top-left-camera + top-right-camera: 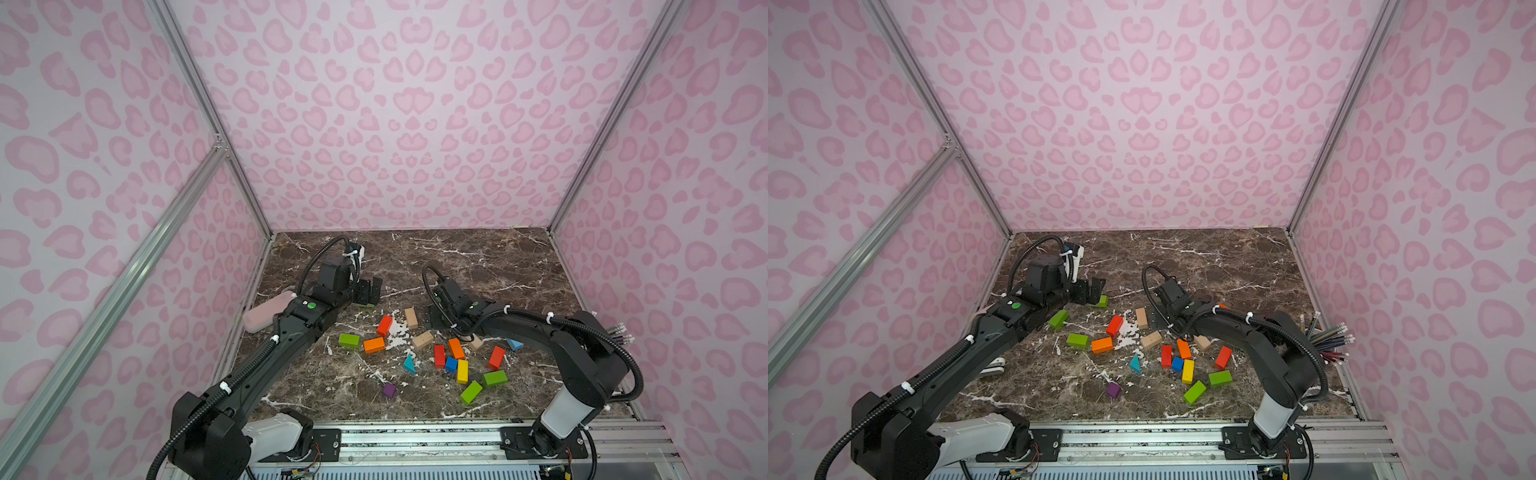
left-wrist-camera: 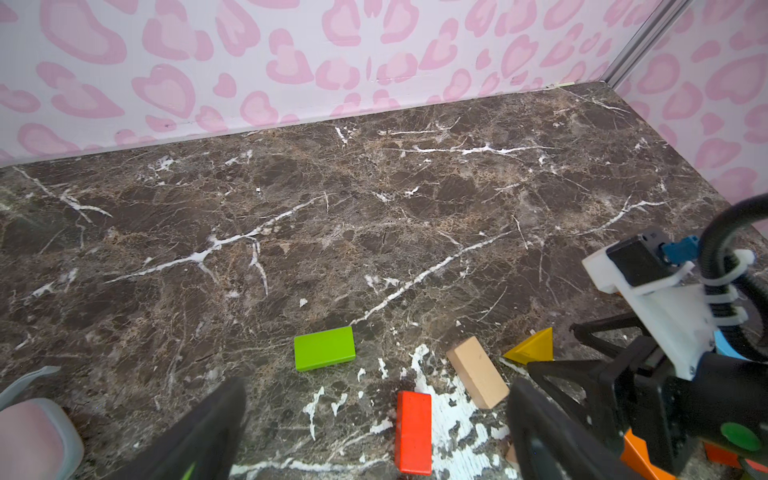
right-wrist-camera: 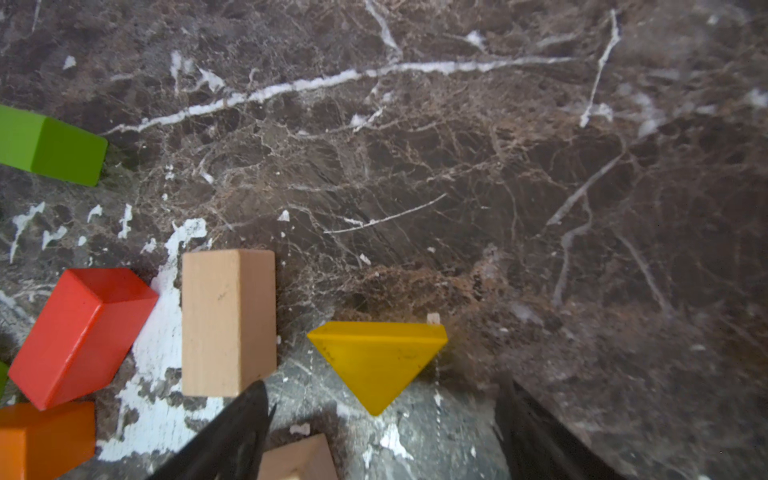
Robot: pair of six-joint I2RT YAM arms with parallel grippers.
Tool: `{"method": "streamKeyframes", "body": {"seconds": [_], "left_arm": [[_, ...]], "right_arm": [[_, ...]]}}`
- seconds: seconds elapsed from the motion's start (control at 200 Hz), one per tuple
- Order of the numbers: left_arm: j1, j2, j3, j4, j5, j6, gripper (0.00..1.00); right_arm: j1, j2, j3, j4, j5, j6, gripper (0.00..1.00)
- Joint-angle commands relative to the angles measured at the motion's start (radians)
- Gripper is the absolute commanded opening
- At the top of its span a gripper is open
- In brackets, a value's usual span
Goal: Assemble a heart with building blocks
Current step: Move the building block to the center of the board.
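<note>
No heart is yet formed: the painted and plain wooden building blocks (image 1: pixel 422 339) are scattered at lower centre of frame on the dark marbled desk (image 1: pixel 478 266), left pincer (image 1: pixel 370 293) and right pincer (image 3: pixel 382 386) both spread apart and empty, a yellow triangular wooden wedge (image 3: pixel 376 359) lying just ahead of the latter.
</note>
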Motion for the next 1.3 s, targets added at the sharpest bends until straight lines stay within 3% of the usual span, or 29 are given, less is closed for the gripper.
{"method": "streamKeyframes", "body": {"seconds": [0.0, 1.295], "left_arm": [[-0.001, 0.001, 0.002, 0.037, -0.012, 0.006, 1.0], [-0.001, -0.005, 0.0, 0.037, 0.014, 0.002, 1.0]], "right_arm": [[0.005, 0.02, 0.026, -0.002, 0.025, 0.014, 0.86], [0.016, 0.115, 0.089, -0.011, 0.081, -0.006, 0.73]]}}
